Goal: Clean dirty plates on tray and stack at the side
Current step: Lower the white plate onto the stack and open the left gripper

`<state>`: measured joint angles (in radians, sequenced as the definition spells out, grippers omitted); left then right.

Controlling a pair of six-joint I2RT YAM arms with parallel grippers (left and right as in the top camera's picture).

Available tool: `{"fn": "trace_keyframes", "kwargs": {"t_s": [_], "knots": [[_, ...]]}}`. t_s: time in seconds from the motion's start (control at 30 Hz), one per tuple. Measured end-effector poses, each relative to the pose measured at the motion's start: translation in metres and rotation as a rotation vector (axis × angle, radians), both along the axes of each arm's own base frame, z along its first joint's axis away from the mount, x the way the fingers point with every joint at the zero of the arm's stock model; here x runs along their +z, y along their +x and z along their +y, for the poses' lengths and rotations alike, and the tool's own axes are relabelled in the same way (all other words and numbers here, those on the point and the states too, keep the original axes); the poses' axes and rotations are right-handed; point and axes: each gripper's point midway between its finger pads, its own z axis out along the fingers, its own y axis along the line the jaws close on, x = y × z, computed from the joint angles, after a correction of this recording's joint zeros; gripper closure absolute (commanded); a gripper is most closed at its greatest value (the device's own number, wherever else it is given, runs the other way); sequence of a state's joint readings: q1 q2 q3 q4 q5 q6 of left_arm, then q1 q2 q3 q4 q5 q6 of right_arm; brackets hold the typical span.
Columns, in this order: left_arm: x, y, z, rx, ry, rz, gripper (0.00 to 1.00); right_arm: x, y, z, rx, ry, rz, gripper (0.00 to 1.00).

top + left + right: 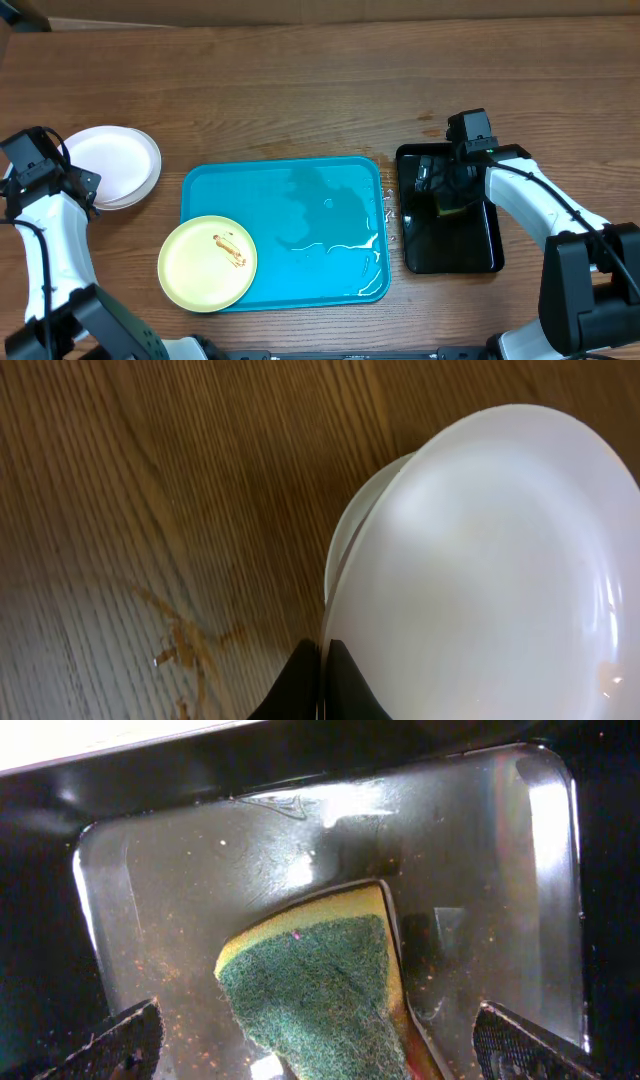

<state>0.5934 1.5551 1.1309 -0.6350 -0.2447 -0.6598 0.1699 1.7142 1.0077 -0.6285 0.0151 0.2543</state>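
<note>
Left gripper [322, 678] has its fingers pressed together, tips at the rim of a white plate held up above another, which sits on the wooden table [300, 90] just left of the turquoise tray [330, 185]. On the wood beside them is a brown smear [190, 645]. One pale yellow-green plate [207, 263], streaked with sauce, lies on the wet tray's corner nearest the left arm, overhanging the rim. Right gripper [325, 1045] hangs spread wide over the black tray [480, 250], with a green-faced yellow sponge [315, 980] between its fingers.
</note>
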Motion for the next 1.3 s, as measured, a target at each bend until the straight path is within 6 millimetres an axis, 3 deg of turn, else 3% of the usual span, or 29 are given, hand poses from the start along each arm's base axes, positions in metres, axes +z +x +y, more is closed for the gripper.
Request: {"fn": "trace_keyframes", "kwargs": {"t_s": [0.1,0.13,0.23,0.27,0.33,0.47,0.57,0.63,0.73,0.8,0.9,1.1,1.23,1.3], "knots": [[-0.011,-0.003,0.007,0.019,-0.01,0.021,0.94,0.0,0.0,0.0,0.0,0.0,0.0,0.0],[-0.016,-0.005,0.011,0.033,-0.015,0.031,0.86,0.0,0.0,0.0,0.0,0.0,0.0,0.0],[-0.022,-0.008,0.019,0.051,-0.017,0.033,0.51,0.0,0.0,0.0,0.0,0.0,0.0,0.0],[-0.022,-0.007,0.02,0.05,-0.017,0.028,0.29,0.0,0.0,0.0,0.0,0.0,0.0,0.0],[-0.02,-0.002,0.023,0.036,-0.014,0.003,0.0,0.0,0.0,0.0,0.0,0.0,0.0,0.0],[-0.017,0.019,0.013,-0.076,-0.057,-0.07,0.0,0.0,0.0,0.0,0.0,0.0,0.0,0.0],[-0.018,0.036,-0.01,-0.215,-0.149,-0.128,0.0,0.0,0.0,0.0,0.0,0.0,0.0,0.0],[-0.019,0.041,-0.024,-0.278,-0.208,-0.154,0.06,0.0,0.0,0.0,0.0,0.0,0.0,0.0],[-0.022,0.038,-0.043,-0.332,-0.295,-0.152,0.15,0.0,0.0,0.0,0.0,0.0,0.0,0.0],[-0.025,0.034,-0.052,-0.348,-0.336,-0.139,0.3,0.0,0.0,0.0,0.0,0.0,0.001,0.0],[-0.028,0.029,-0.061,-0.367,-0.377,-0.122,0.43,0.0,0.0,0.0,0.0,0.0,0.0,0.0],[-0.035,0.008,-0.081,-0.39,-0.465,-0.044,0.48,0.0,0.0,0.0,0.0,0.0,0.0,0.0],[-0.04,-0.006,-0.084,-0.381,-0.478,0.026,0.92,0.0,0.0,0.0,0.0,0.0,0.0,0.0],[-0.044,-0.018,-0.082,-0.348,-0.477,0.082,0.96,0.0,0.0,0.0,0.0,0.0,0.001,0.0]]}}
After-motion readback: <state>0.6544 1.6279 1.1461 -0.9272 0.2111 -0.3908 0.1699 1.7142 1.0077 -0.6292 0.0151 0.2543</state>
